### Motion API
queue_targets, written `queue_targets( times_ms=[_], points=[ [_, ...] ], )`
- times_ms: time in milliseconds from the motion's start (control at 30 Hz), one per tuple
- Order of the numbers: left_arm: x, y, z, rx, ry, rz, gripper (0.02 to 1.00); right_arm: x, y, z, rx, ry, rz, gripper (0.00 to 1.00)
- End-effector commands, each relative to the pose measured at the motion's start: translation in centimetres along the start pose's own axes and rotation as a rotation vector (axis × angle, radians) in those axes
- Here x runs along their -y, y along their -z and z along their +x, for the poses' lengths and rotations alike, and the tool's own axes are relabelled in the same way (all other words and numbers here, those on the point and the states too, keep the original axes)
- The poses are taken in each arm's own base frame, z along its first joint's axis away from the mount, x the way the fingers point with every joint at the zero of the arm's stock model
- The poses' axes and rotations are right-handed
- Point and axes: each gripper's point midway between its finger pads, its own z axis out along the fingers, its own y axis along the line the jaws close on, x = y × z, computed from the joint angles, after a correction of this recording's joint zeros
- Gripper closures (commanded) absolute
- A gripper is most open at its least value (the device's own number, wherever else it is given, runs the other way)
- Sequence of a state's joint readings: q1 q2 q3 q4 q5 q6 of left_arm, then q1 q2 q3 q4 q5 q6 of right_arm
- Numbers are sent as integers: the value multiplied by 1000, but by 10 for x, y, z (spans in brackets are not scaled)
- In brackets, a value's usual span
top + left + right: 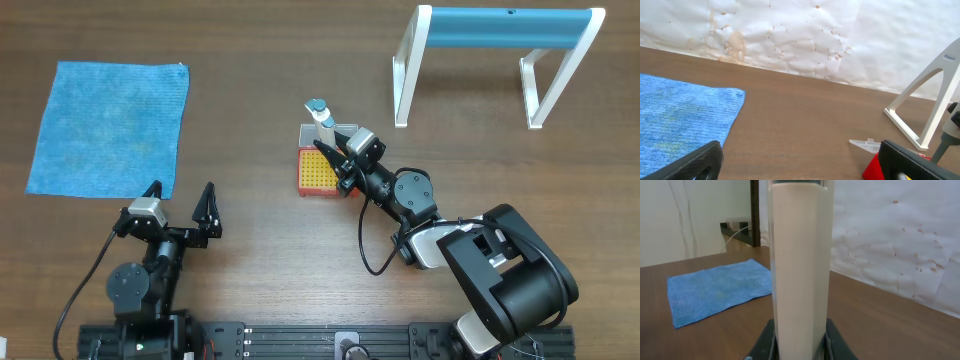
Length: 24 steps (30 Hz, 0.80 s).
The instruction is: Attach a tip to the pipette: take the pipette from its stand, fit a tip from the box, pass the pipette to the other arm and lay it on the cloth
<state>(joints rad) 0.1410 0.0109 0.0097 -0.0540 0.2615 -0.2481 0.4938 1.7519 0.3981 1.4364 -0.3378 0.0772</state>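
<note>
Top view has the right gripper [335, 165] closed around the pipette [322, 120], which stands upright at the red tip box [314, 175] near the middle of the table [260, 280]. The right wrist view shows its pale body clamped between the fingers. The left gripper [180, 200] sits near its arm's base, fingers spread wide and holding nothing, just beside the blue cloth [110, 130]. The white-and-blue stand [505, 28] is well apart from the pipette, at the far right.
</note>
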Motion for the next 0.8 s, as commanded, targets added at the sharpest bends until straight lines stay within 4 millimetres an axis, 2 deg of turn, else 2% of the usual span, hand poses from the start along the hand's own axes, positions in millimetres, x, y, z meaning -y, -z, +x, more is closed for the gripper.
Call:
queue_targets(
  times_ms=[33, 800],
  points=[
    [-3, 0, 0, 5, -13, -17, 23, 1, -3, -9, 24, -10, 6, 921],
    [-3, 0, 0, 5, -13, -17, 23, 2, -8, -8, 13, -15, 7, 921]
  ],
)
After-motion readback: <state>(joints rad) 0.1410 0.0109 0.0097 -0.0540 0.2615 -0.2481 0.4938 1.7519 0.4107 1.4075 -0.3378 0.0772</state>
